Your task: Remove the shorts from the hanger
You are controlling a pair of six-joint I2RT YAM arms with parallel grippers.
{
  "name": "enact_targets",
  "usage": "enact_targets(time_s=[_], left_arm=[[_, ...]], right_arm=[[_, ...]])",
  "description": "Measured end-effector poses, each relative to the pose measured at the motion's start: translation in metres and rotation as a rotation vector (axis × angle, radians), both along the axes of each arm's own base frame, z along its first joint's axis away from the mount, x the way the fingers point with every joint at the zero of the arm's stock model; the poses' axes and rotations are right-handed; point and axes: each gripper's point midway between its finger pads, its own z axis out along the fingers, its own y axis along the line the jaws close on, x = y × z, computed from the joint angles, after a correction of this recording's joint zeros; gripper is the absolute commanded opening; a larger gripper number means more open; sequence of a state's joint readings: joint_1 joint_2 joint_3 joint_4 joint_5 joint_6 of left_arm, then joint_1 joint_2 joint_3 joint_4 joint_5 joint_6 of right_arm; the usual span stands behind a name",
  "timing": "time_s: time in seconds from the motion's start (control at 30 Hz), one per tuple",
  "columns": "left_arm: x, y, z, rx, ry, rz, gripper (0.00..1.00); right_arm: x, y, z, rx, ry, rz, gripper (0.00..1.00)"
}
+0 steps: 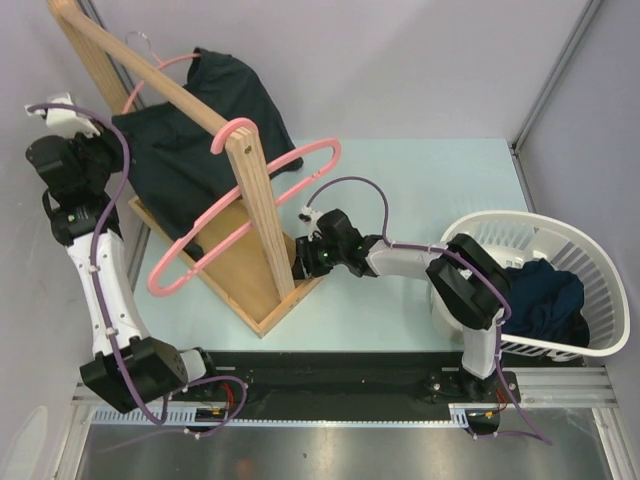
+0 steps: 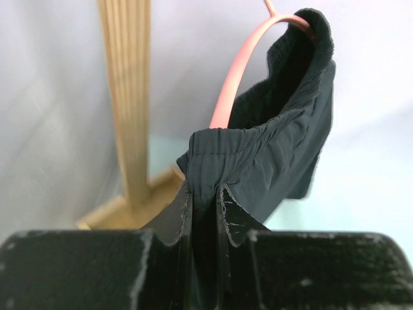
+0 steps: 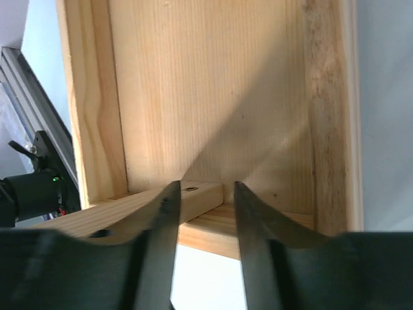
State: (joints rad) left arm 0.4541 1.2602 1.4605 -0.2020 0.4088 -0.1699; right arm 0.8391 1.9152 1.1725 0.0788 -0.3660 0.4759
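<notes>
Left gripper is right on the blackish-green shorts: the jaws are pinched tight on the gathered waistband, with cloth bunched between the two dark fingers. The garment hangs from a pink hanger, whose curved shoulder runs up into the waistband near the top of the left wrist view. From the top camera, that pair drapes over the high end of the wooden rack, at the far left of the worktop, with the left arm reaching up beside it.

Over to the other side: the right gripper is low at the near corner of the rack's base. Its jaws are set narrow, one finger on either side of the end of a wooden bar. They are opening, so they do not grip it.

One empty pink hanger hooks over the top of the rack's upright and slopes down to the left across its front.

The navy shorts lie crumpled inside the white laundry basket at the right edge of the worktop, just beside the right arm's base
</notes>
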Motion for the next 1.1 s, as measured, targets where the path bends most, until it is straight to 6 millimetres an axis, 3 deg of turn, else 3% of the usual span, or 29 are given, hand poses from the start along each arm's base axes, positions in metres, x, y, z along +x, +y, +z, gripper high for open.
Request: enact_targets(time_s=[0.13, 0.27, 0.4, 0.53, 0.77, 0.9, 1.1], left_arm=[[-0.017, -0.006, -0.038, -0.114, 0.058, -0.008, 0.00], [-0.045, -0.005, -0.076, -0.267, 0.086, 0.013, 0.00], [-0.061, -0.015, -0.088, -0.364, 0.056, 0.006, 0.00], [-0.068, -0.037, -0.115, -0.480, 0.034, -0.071, 0.00], [-0.078, -0.063, -0.200, -0.684, 0.162, -0.116, 0.00], [-0.078, -0.092, -0.222, -0.700, 0.227, -0.169, 0.00], [-0.083, -0.171, -0.236, -0.645, 0.293, -0.398, 0.01]], right_arm=[[-0.002, 0.000, 0.007, 0.022, 0.013, 0.004, 0.64], [0.002, -0.003, 0.026, 0.087, 0.052, -0.008, 0.71], [0.011, -0.009, 0.056, 0.168, 0.058, -0.018, 0.75], [0.032, -0.028, 0.090, 0.233, 0.032, -0.063, 0.79], [0.068, -0.071, 0.117, 0.273, 0.006, -0.172, 0.82], [0.082, -0.103, 0.107, 0.295, 0.061, -0.242, 0.83], [0.110, -0.161, 0.103, 0.330, 0.116, -0.362, 0.85]])
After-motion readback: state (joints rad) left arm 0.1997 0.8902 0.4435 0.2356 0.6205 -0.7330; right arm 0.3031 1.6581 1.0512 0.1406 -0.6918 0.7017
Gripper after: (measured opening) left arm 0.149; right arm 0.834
